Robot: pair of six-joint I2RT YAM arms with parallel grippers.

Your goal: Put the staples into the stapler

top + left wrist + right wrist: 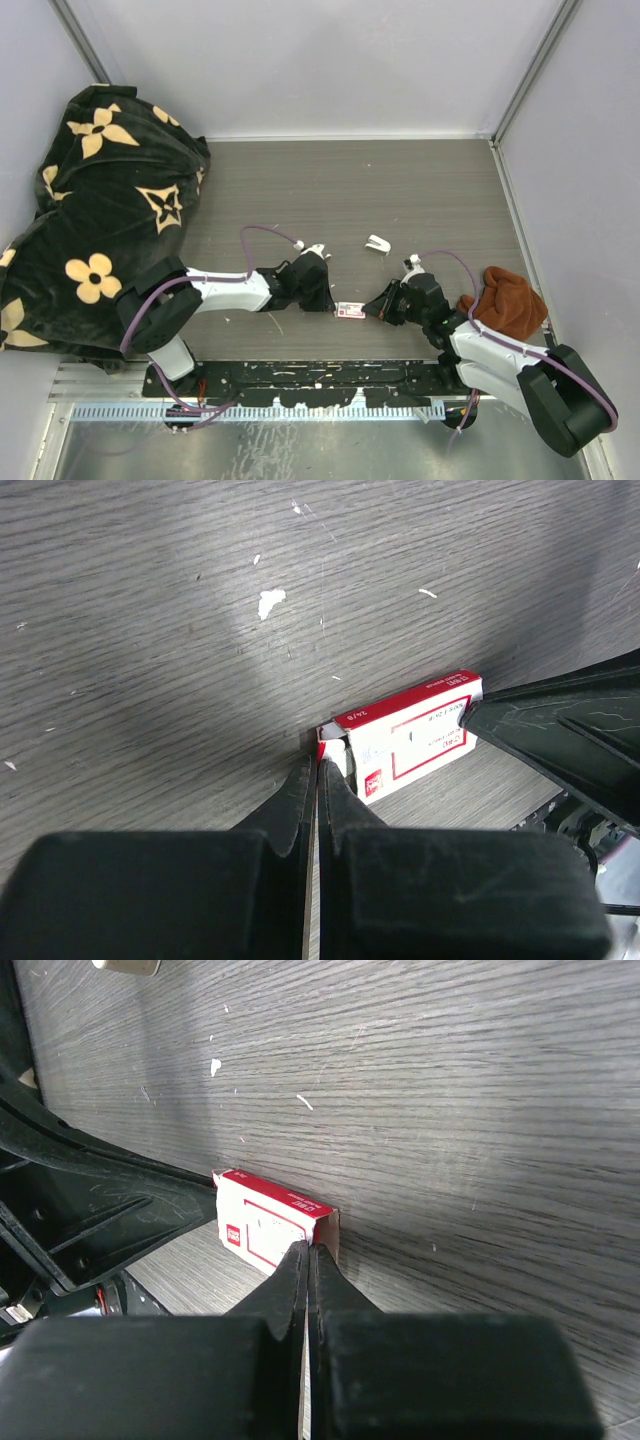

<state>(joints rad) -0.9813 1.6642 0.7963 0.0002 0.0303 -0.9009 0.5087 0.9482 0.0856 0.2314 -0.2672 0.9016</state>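
The staples' box (350,311), small with a red-and-white label, lies flat on the grey wood table between my two grippers. My left gripper (331,302) is shut at the box's left end; in the left wrist view its tips (320,767) pinch the red end flap of the box (420,735). My right gripper (371,312) is shut at the right end; in the right wrist view its tips (308,1251) pinch the edge of the box (262,1225) by its tan open flap. No staple strips show. A small white stapler (377,243) lies beyond the box.
A black blanket with cream flowers (90,200) is heaped at the left. A rust-brown cloth (505,300) lies beside the right arm. A metal rail (300,385) runs along the near edge. Grey walls close the back and sides.
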